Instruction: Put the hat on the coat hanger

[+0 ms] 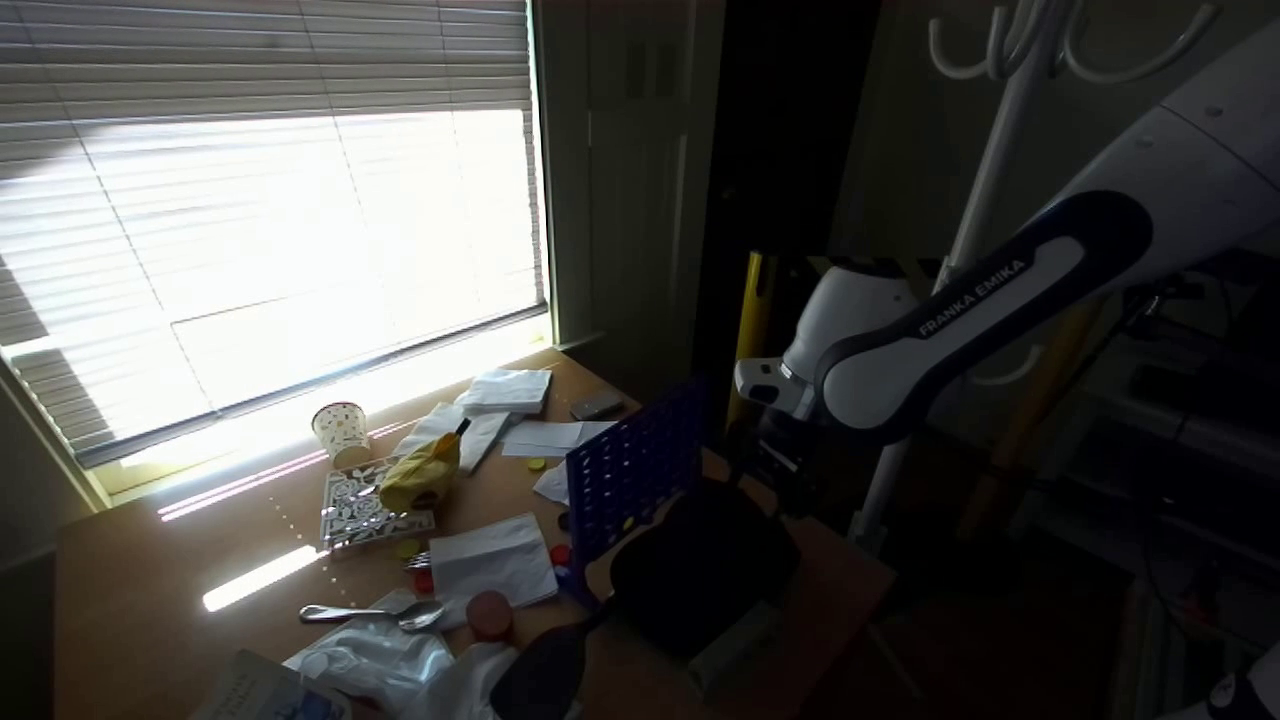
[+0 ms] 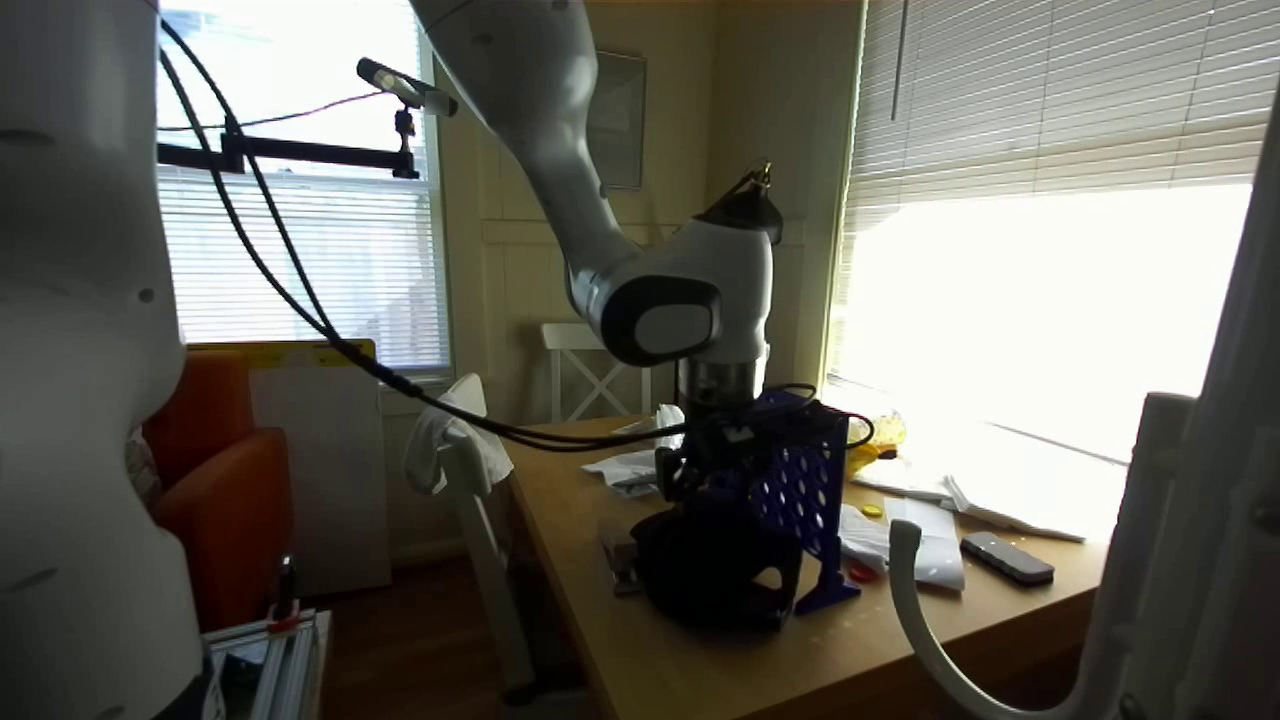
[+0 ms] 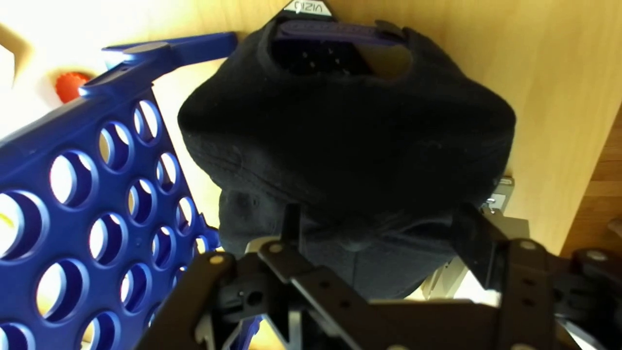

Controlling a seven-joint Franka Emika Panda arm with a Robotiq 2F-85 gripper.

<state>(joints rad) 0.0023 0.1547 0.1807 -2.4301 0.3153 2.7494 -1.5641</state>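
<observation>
One hat [image 3: 347,146] beneath one tool [image 3: 380,223]

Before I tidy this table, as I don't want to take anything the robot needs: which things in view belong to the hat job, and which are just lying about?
Belong to the job:
black hat
white coat hanger
gripper, open

Just lying about:
blue grid frame
spoon
patterned cup
yellow bundle
white napkins
</observation>
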